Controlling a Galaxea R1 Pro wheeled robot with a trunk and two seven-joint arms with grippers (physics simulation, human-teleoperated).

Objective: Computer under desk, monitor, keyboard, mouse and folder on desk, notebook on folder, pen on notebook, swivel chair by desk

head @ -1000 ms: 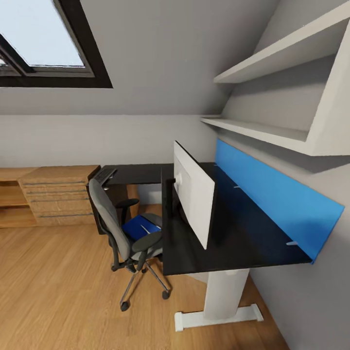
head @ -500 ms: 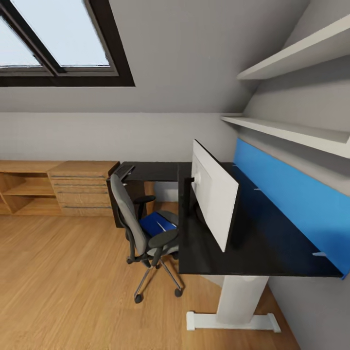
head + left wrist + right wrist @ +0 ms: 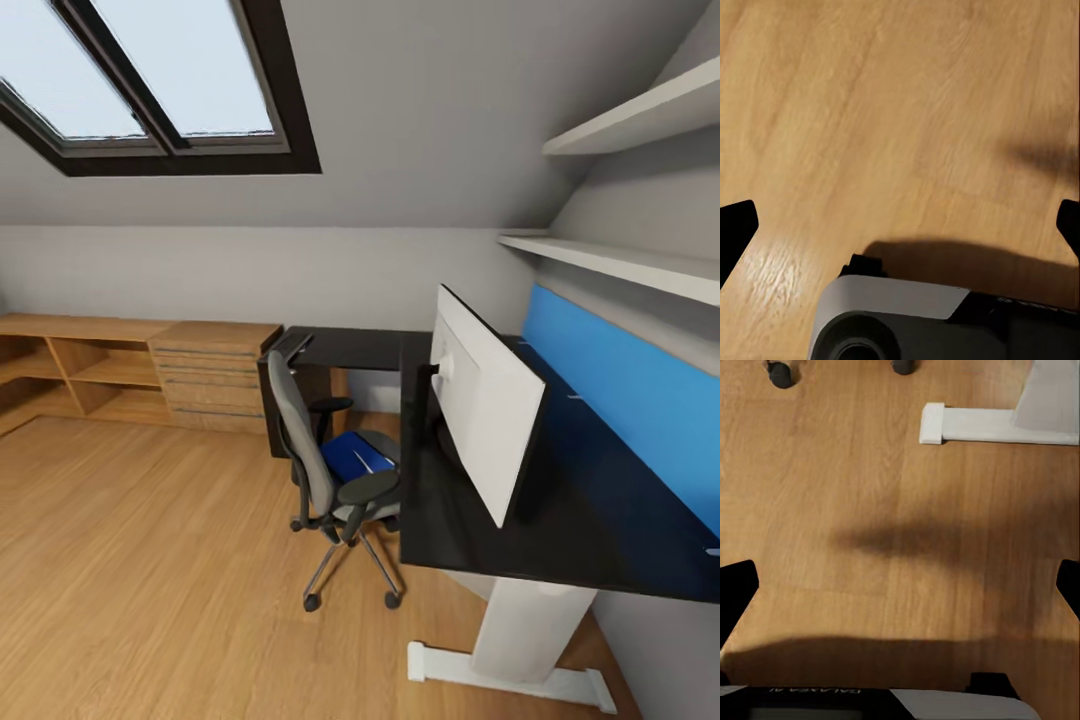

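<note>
Cabinet (image 3: 215, 375): light wood, against the far wall, left of the tabletop.
Keyboard (image 3: 290, 345): on the tabletop's far wing, well apart from the monitor.
Swivel chair (image 3: 335, 470): drawn up to the tabletop edge, seat toward it.
Folder (image 3: 355, 455): blue, flat on the chair seat, awaiting transfer.
Monitor (image 3: 485, 405): upright on the tabletop (image 3: 520, 530), white back showing.
Left end effector (image 3: 900, 225): spread, empty, over floor.
Right end effector (image 3: 900, 585): spread, empty, over floor near the white leg (image 3: 997, 424).
</note>
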